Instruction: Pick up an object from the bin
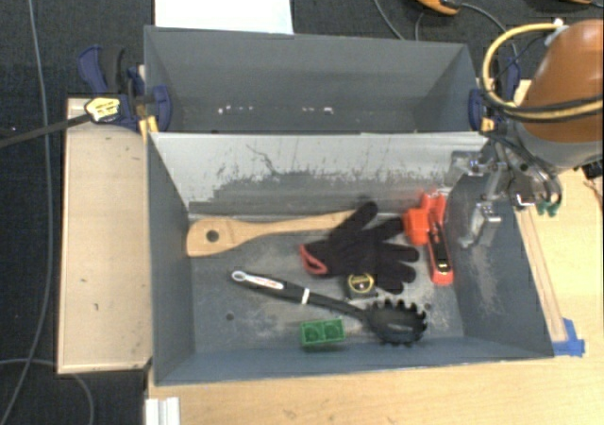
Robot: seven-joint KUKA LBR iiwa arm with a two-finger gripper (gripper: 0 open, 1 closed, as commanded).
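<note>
The gripper (pixel 483 223) is seen at the right side of the grey bin (pixel 217 324), over the foot of its sloping right wall. Whether it is released or clenched cannot be told, and nothing is seen grasped in it. An orange hand tool (pixel 429 236) is laid on the bin floor just left of the gripper. On the tool's left side a black glove (pixel 370 244) is spread. A wooden spoon (pixel 264 230) is laid further left, with a black pasta spoon (pixel 396 324) and a green block (pixel 323 332) nearer the front wall.
</note>
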